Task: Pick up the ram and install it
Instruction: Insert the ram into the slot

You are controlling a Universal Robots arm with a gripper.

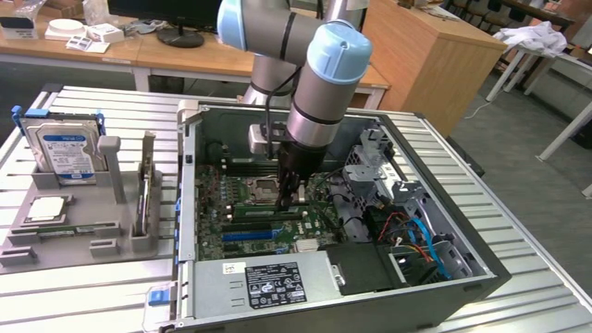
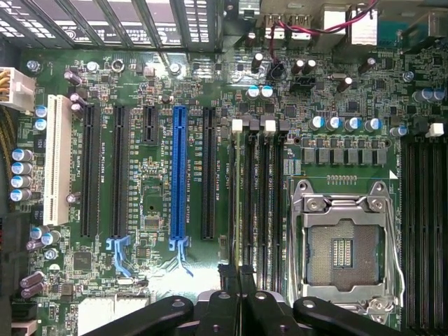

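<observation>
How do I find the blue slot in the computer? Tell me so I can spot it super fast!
Look inside the open computer case, down at the green board lying on its floor. A row of long slots runs side by side there. The blue slot sits between black slots, and it is the only blue one in the row.

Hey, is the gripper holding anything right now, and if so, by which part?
Yes, the RAM stick, by its top edge: the gripper is shut low over the memory slots, with the stick between its fingers.
</observation>
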